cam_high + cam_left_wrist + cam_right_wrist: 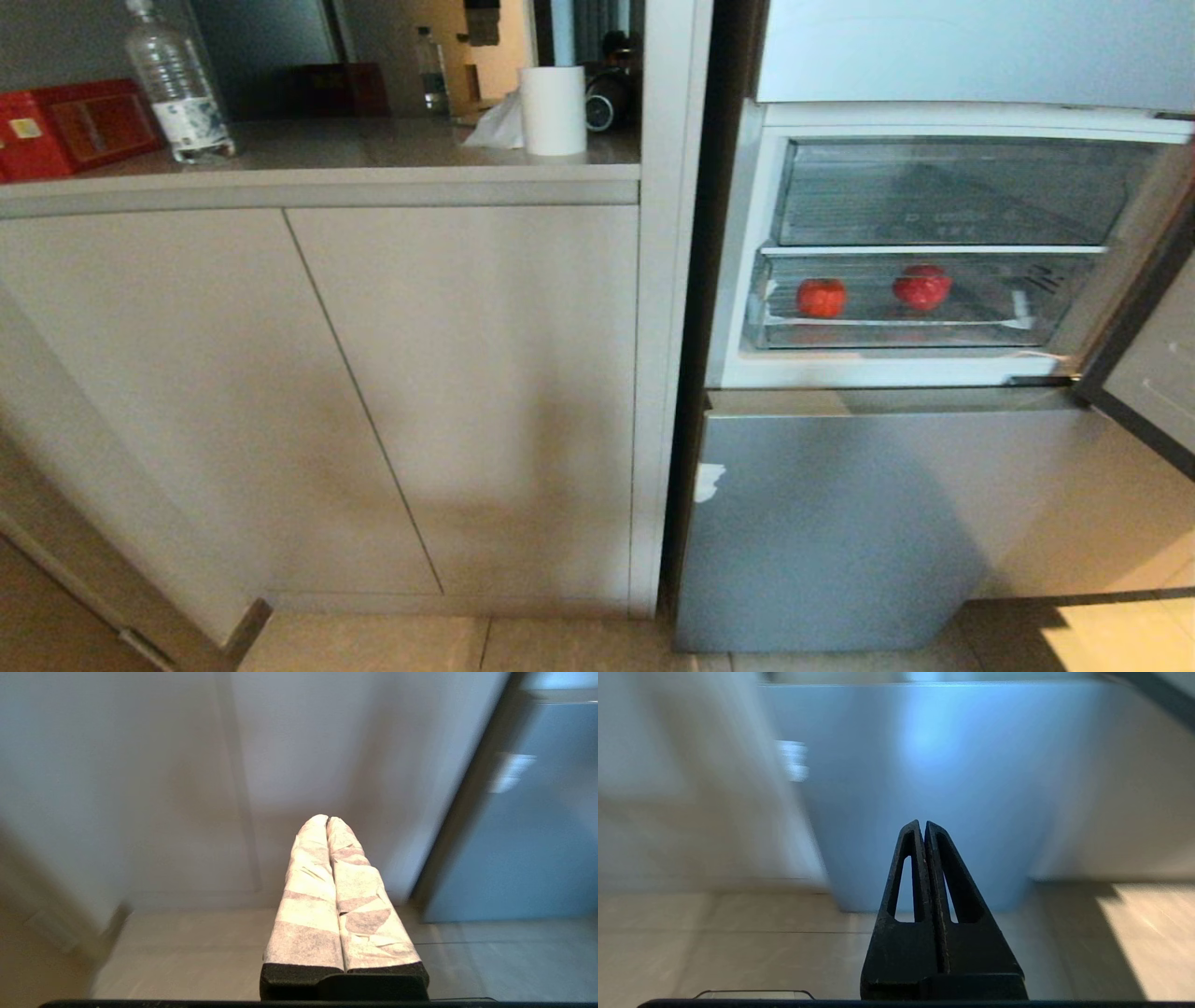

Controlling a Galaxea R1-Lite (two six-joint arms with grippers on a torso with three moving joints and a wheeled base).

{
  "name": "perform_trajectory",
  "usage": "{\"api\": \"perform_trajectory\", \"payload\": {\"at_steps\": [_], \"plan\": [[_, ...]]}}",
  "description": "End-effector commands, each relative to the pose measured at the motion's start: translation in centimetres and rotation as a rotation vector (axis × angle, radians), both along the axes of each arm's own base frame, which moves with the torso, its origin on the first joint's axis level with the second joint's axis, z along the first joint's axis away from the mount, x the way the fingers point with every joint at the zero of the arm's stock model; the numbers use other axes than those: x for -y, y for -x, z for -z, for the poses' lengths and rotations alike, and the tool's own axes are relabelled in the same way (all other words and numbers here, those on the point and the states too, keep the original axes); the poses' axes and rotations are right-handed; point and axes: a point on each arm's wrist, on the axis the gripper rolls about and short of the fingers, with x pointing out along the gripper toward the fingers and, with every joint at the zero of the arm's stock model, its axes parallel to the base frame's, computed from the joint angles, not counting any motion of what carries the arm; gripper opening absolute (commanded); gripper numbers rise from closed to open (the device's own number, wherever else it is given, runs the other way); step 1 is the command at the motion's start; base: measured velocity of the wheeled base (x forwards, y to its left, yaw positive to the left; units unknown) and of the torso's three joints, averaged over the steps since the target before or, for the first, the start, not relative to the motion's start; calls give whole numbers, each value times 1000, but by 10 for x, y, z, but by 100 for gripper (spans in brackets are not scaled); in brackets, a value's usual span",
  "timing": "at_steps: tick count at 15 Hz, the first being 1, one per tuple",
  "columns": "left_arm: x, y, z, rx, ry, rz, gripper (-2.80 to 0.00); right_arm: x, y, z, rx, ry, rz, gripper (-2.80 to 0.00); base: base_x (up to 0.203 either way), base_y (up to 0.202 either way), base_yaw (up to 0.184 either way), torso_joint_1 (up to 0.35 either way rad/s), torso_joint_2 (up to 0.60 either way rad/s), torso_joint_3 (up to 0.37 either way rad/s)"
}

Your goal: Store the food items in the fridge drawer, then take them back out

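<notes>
Left gripper and right gripper both pressed together, empty, touching nothing.

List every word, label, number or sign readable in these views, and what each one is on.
None can be read.
Water bottle label: print too blurred.
Red box, pale sticker: too small.
Upper clear drawer, faint marks on its front: illegible.
Fridge drawer, dark marks at one end: illegible.
Lower fridge door, white sticker: no text visible.
Both wrist views: no text.

home kitchen: fridge, counter cabinets
</notes>
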Motion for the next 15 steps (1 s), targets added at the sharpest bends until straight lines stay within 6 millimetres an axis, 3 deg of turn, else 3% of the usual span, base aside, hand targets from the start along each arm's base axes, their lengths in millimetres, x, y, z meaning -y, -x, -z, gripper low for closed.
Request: {"api": "perform_trajectory", "payload": {"at_steps": [1, 4, 7, 10, 11, 13, 14, 15], "plan": [[0, 0, 0, -2, 0, -1, -280, 0, 0, 0, -2, 1, 0, -280, 4, -6, 180, 2, 0, 10], [0, 0, 0, -2, 0, -1, -280, 0, 0, 0, -4, 32, -9, -280, 3, -7, 151, 3, -1, 2], [0, 0, 0, -2, 0, -1, -280, 0, 1, -6, 21, 82, -11, -280, 0, -1, 27, 2, 1, 1], [0, 0, 0, -2, 0, -1, -280, 0, -3, -57, 36, 51, -12, -280, 0, 0, 0, 0, 0, 0], [0, 0, 0, -2, 0, -1, -280, 0, -16, -75, -18, 36, -18, -280, 0, 0, 0, 0, 0, 0], [0, 0, 0, -2, 0, -1, -280, -1, -62, -107, -148, -1, -35, -280, 0, 0, 0, 0, 0, 0], [0, 0, 0, -2, 0, -1, -280, -1, -87, -118, -181, -16, -44, 0, 0, 0, 0, 0, 0, 0], [0, 0, 0, -2, 0, -1, -280, -2, -116, -124, -217, -26, -55, 0, 0, 0, 0, 0, 0, 0]]}}
